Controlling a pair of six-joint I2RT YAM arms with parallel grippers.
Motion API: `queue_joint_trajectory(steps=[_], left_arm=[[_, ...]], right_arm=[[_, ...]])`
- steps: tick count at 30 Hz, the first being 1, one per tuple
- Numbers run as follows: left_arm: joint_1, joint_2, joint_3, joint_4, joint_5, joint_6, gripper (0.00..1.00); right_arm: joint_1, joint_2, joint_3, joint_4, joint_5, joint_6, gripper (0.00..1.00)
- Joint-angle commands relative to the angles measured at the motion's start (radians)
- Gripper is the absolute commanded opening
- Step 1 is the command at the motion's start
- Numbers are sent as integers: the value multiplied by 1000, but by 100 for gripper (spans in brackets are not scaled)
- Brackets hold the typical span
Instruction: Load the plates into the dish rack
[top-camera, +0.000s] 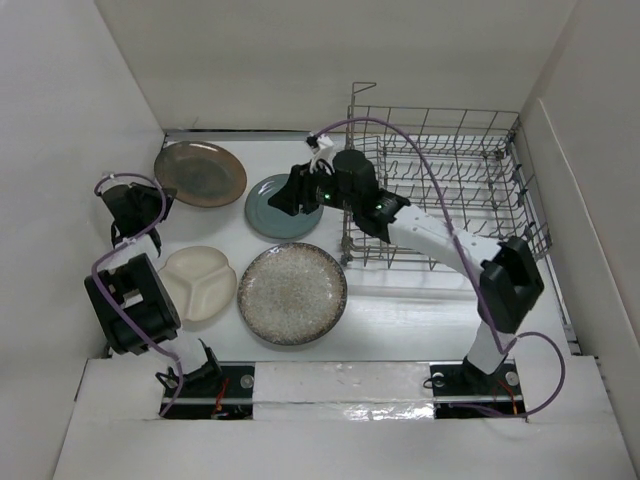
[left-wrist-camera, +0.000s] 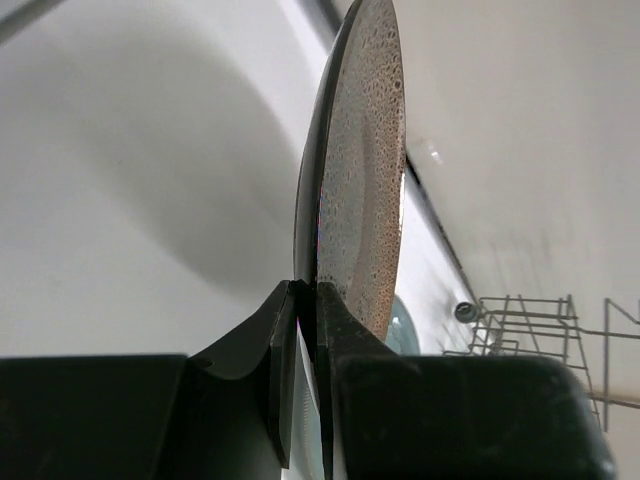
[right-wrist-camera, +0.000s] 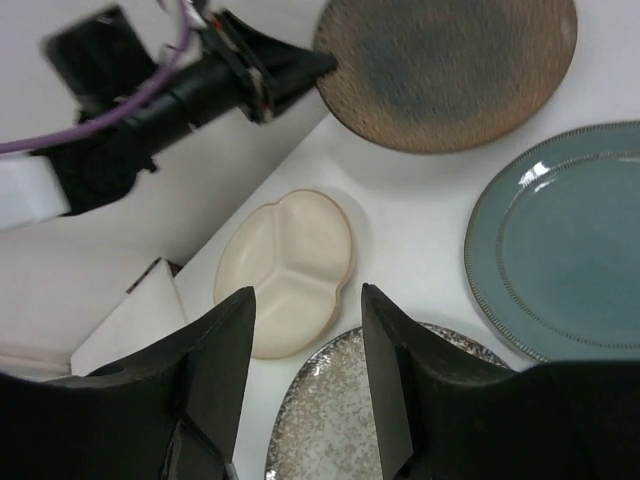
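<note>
Currently, all four plates are outside the rectangular grey wire dish rack (top-camera: 440, 175), which occupies the upper right of the overhead view on the white table (top-camera: 400, 300).

- The round brown glazed plate (top-camera: 200, 172) is at the upper left.
- The round grey-blue plate (top-camera: 283, 205) is to its right, near the rack's left wall.
- The cream divided plate (top-camera: 198, 283) is at the lower left.
- The large round speckled beige-grey plate (top-camera: 292, 292) is just beside the cream plate, at lower centre.

The left gripper (top-camera: 165, 200) is clenched on the left rim of the brown plate. In the left wrist view, both black fingers (left-wrist-camera: 330, 340) press against the rim, and the plate (left-wrist-camera: 360, 150) runs edge-on up the centre of the frame. The gripped edge is raised off the table.

The right arm reaches from the lower right of the overhead view toward the centre. The right gripper (top-camera: 278, 198) hangs over the grey-blue plate. Its jaws stand released, apart and with nothing between them. In the right wrist view, the gap between the fingers (right-wrist-camera: 400, 380) frames the cream plate (right-wrist-camera: 285, 265) and the speckled plate (right-wrist-camera: 330, 420) below. The grey-blue plate (right-wrist-camera: 560, 250) fills the right edge of that view, and the brown plate (right-wrist-camera: 450, 70) lies along the top. The left gripper (right-wrist-camera: 305, 65) meets the brown plate's rim at the upper left.
</note>
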Motion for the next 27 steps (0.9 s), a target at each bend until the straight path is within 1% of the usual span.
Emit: queue_joint_trajectory(steps=[1, 3, 4, 6, 7, 9, 13, 16, 19, 20, 23, 25, 27], left_arm=[[5, -140, 41, 228, 46, -51, 0], [5, -158, 60, 207, 45, -49, 0], [5, -164, 67, 199, 45, -48, 0], [5, -189, 77, 182, 42, -48, 0], [5, -195, 81, 178, 46, -48, 0], [5, -220, 90, 167, 57, -57, 0], [5, -266, 96, 147, 88, -78, 0], [5, -304, 78, 158, 114, -121, 0], [5, -335, 44, 217, 143, -183, 0], [5, -344, 36, 242, 157, -216, 0], [5, -381, 24, 253, 172, -243, 0], [-4, -408, 16, 260, 180, -259, 0], [-14, -424, -10, 306, 197, -307, 0]], right_arm=[[7, 61, 96, 35, -53, 48, 55], [7, 109, 119, 42, -51, 66, 58], [7, 124, 134, 38, -42, 68, 62], [7, 167, 191, 9, -36, 69, 65], [7, 179, 208, 3, -36, 74, 69], [-3, 208, 244, 0, -38, 91, 72], [-64, 233, 264, 21, -66, 143, 77], [-117, 247, 272, 43, -93, 181, 80], [-149, 280, 335, 3, -120, 188, 81], [-149, 303, 349, -15, -129, 186, 81], [-158, 348, 411, -50, -136, 175, 82], [-158, 369, 436, -55, -145, 180, 82], [-158, 392, 473, -51, -166, 188, 82]])
